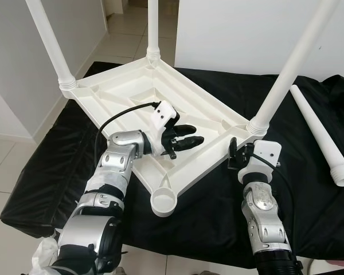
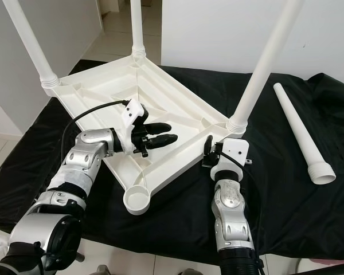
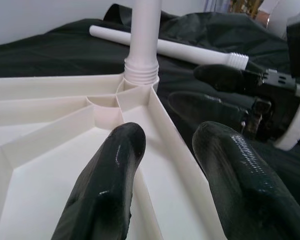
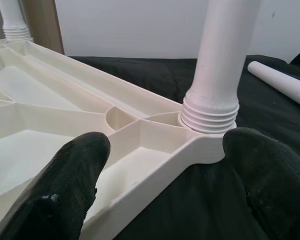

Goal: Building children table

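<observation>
Tabletop (image 1: 143,94) lies upside down on the black cloth (image 1: 218,195), ribbed underside up. Three legs are screwed into corner sockets and stand upright: one at the far left corner (image 1: 51,43), one at the far corner (image 1: 153,28), one at the right corner (image 1: 292,63). The near corner socket (image 1: 164,203) is open, no leg in it. A fourth leg (image 1: 321,134) lies loose on the cloth, well apart to the right of the tabletop, threaded end toward me.

My left gripper (image 1: 186,137) hovers over the tabletop's near right rim, fingers (image 3: 107,185) a narrow gap apart, holding nothing. In the left wrist view the rim wall runs between and under the two fingers; I cannot tell if they touch it.

My right gripper (image 1: 236,153) sits at the right corner, just beside the base of the right leg. Fingers (image 4: 65,190) spread wide, one on each side of the corner socket, not clamped.
</observation>
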Controlling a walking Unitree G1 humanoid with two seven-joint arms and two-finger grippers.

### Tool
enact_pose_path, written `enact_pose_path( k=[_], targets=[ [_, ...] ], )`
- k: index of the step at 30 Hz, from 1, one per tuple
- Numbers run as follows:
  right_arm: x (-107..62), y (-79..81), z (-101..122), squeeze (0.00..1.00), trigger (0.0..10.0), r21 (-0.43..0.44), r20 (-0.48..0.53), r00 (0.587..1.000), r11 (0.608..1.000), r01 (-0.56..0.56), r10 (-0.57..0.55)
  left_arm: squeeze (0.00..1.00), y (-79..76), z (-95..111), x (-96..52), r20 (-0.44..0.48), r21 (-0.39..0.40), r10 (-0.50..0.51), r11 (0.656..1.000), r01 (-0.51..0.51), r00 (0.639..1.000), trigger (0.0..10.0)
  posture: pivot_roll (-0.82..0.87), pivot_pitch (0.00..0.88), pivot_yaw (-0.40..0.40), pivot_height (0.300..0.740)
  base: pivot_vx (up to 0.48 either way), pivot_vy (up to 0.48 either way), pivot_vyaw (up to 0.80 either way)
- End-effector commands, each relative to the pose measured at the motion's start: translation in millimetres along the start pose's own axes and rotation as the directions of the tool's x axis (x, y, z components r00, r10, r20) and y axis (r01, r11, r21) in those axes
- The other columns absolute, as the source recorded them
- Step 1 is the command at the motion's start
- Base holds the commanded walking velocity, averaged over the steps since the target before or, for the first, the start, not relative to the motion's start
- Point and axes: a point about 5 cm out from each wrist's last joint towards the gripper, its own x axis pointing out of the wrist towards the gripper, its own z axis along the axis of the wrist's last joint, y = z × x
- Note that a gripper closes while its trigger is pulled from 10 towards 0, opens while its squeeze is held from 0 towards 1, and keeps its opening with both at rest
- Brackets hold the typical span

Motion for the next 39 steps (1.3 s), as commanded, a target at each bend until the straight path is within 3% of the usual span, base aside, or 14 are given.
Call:
enact_pose_path(
  k=[1, 10, 21, 24, 39],
  targets=[
    [2.5, 0.7, 0.0, 0.00, 10.0, -0.006, -0.005, 1.000, 1.000, -0.001, 0.001, 0.00, 30.8, -0.4, -6.1, -0.014, -0.027, 0.621, 0.783, -0.621, 0.784, 10.0, -0.11, 0.000, -0.038, 0.740, 0.000, 0.000, 0.00],
    [13.1, 2.0, 5.0, 0.00, 10.0, -0.038, 0.015, 1.000, 0.999, 0.020, -0.020, 0.00, 32.3, 7.5, -0.8, 0.008, -0.074, 0.627, 0.777, -0.625, 0.779, 10.0, -0.09, 0.000, -0.028, 0.740, 0.000, 0.000, 0.00],
    [14.0, 4.2, 5.3, 0.00, 10.0, -0.036, 0.018, 1.000, 0.999, 0.022, -0.021, 0.00, 29.4, 8.2, -1.3, 0.023, -0.052, 0.653, 0.757, -0.651, 0.757, 10.0, -0.08, 0.000, -0.026, 0.740, 0.000, 0.000, 0.00],
    [16.5, 2.4, 5.3, 0.00, 10.0, -0.042, 0.017, 0.999, 0.999, 0.028, -0.028, 0.00, 31.6, 8.5, -3.5, 0.031, -0.064, 0.689, 0.724, -0.687, 0.724, 10.0, -0.08, 0.000, -0.033, 0.740, 0.000, 0.000, 0.00],
    [20.1, 2.6, 8.2, 0.00, 10.0, -0.046, 0.030, 0.999, 0.998, 0.035, -0.034, 0.00, 36.4, 9.1, -7.9, 0.033, -0.098, 0.734, 0.678, -0.728, 0.679, 10.0, -0.09, 0.000, -0.038, 0.740, 0.000, 0.000, 0.00]
  ],
)
